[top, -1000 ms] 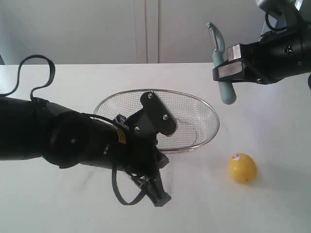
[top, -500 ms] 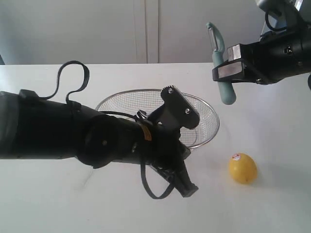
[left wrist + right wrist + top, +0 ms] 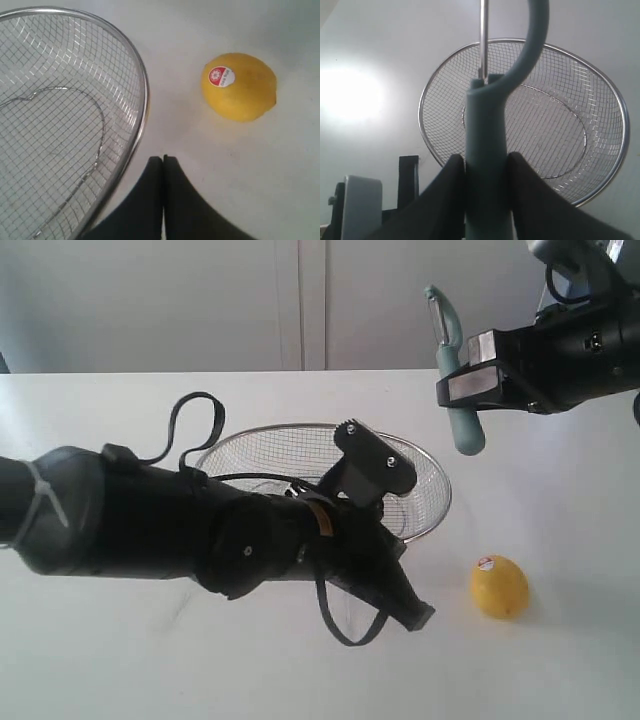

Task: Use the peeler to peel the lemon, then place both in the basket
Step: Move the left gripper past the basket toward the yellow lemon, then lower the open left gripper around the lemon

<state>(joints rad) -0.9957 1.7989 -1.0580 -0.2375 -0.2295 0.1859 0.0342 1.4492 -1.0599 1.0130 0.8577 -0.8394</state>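
Observation:
The yellow lemon with its red-and-white sticker lies on the white table, right of the wire basket. My left gripper is shut and empty, low over the table between the basket's rim and the lemon, a short way from the fruit. My right gripper hangs high at the upper right, shut on the pale teal handle of the peeler, which stands upright with its blade head at the top.
The left arm stretches across the front of the basket and hides much of it. A white wall stands behind the table's far edge.
My left gripper has swung right along the basket's front toward the lemon, still shut. The right gripper and peeler have not moved. The lemon has stayed put.

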